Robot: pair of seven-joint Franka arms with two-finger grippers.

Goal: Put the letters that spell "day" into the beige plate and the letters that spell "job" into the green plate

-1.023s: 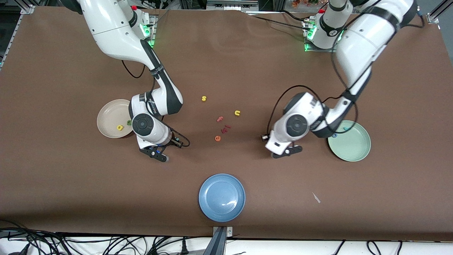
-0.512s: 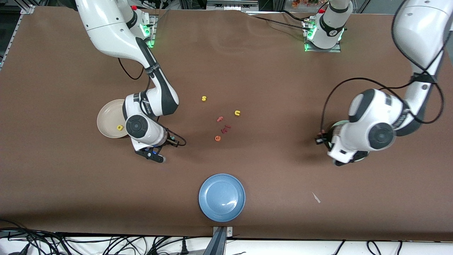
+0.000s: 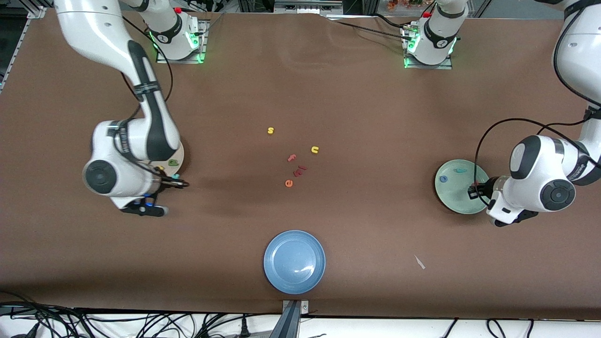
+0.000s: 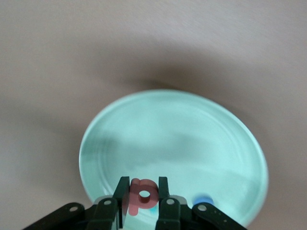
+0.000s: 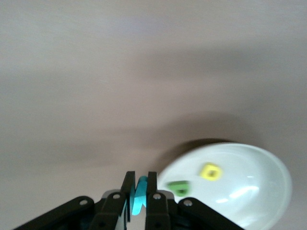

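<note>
My right gripper [image 3: 177, 181] hangs over the edge of the beige plate [image 3: 178, 157], which the arm mostly hides. It is shut on the teal "y" [image 5: 139, 194]. In that plate [image 5: 249, 196] lie the yellow "a" [image 5: 210, 171] and the dark green "d" [image 5: 180, 187]. My left gripper [image 3: 473, 190] is over the green plate [image 3: 465, 199], shut on the salmon-red "b" [image 4: 144, 194]. The blue "o" [image 3: 443, 179] and the teal "j" [image 3: 460, 170] lie in the green plate [image 4: 182, 139].
A blue plate [image 3: 294, 262] sits near the table's front edge. Loose letters lie mid-table: yellow "s" [image 3: 270, 130], yellow "n" [image 3: 314, 149], pink "f" [image 3: 291, 158], orange "e" [image 3: 288, 183] and a small red piece [image 3: 300, 170]. A white scrap [image 3: 419, 262] lies toward the left arm's end.
Both arms swung outward from mid-table. The right carried the teal "y" to the beige plate; the left carried the salmon-red "b" to the green plate.
</note>
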